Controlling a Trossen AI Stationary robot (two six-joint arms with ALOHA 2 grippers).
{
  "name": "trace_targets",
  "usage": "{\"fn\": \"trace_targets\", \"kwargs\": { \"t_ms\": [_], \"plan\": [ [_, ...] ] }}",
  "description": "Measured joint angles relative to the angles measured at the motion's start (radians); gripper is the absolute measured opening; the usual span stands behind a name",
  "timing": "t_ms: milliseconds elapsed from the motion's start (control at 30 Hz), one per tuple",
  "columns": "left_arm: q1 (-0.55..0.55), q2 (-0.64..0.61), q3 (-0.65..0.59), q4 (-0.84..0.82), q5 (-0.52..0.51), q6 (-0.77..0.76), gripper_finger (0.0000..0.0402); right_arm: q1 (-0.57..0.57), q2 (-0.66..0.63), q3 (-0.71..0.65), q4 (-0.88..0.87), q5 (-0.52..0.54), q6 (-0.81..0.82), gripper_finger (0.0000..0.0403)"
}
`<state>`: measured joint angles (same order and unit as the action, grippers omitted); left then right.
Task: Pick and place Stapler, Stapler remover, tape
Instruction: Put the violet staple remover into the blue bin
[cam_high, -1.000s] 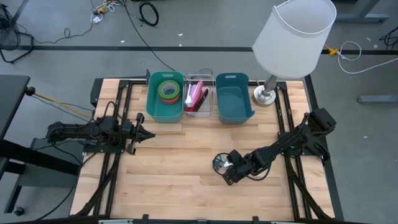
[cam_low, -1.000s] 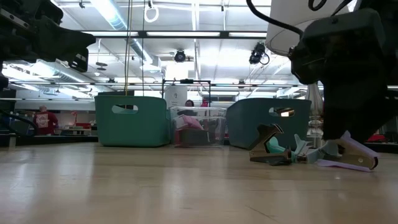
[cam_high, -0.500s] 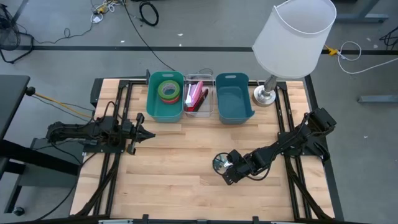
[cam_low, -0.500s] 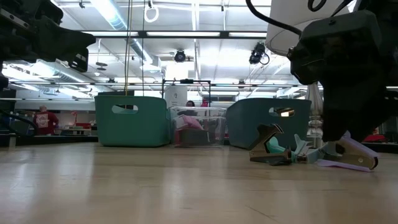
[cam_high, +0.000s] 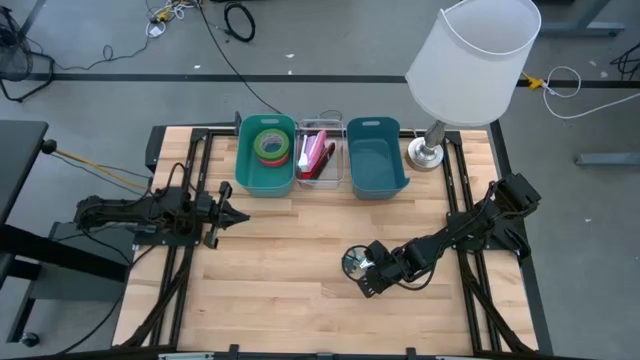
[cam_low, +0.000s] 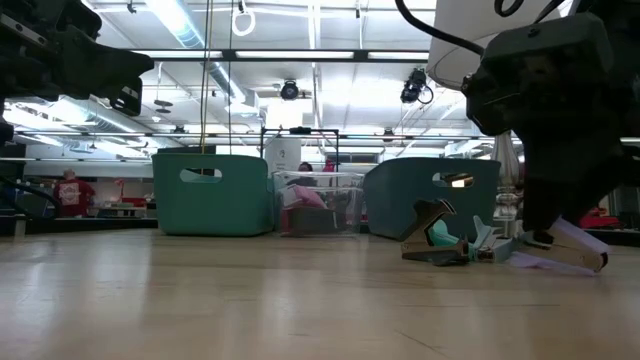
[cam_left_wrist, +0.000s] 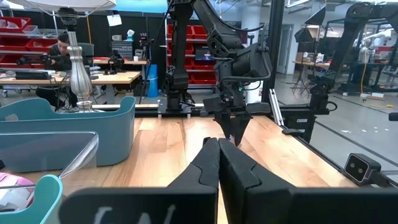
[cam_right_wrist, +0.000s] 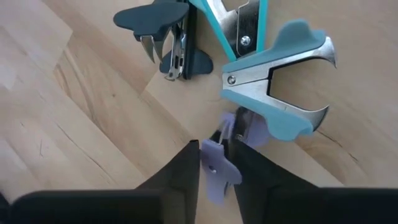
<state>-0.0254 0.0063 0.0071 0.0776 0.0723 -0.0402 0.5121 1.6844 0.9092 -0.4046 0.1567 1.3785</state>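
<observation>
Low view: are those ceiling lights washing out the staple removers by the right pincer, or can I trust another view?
Low view: the ceiling lights glare from behind, leaving the right arm a dark silhouette, though the teal staple remover reads fine. Right wrist view: evenly lit, no glare; the lilac staple remover sits between the right pincer's fingers.

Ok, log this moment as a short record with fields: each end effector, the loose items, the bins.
right end effector: down at the table, fingers closing on a purple staple remover
left end effector: shut, empty, waiting at the table's left
loose items: teal staple remover and dark staple remover beside the purple one
left teal bin: tape rolls
clear middle bin: pink stapler
right teal bin: looks empty
</observation>
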Motion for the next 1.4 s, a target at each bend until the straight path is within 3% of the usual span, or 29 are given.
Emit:
{"fn": "trace_targets", "kwargs": {
  "t_ms": [267, 767, 1400],
  "plan": [
    [0.000, 0.000, 0.000, 0.000, 0.000, 0.000, 0.0003, 0.000, 0.000, 0.000, 0.002, -0.013, -0.002, 0.0059],
    [0.000, 0.000, 0.000, 0.000, 0.000, 0.000, 0.0003, -0.020, -0.031, 0.131, -0.022, -0.009, -0.115, 0.0058],
    [0.000, 0.000, 0.000, 0.000, 0.000, 0.000, 0.0003, -0.291, -0.180, 0.190, -0.067, -0.017, -0.433, 0.0059]
  ]
}}
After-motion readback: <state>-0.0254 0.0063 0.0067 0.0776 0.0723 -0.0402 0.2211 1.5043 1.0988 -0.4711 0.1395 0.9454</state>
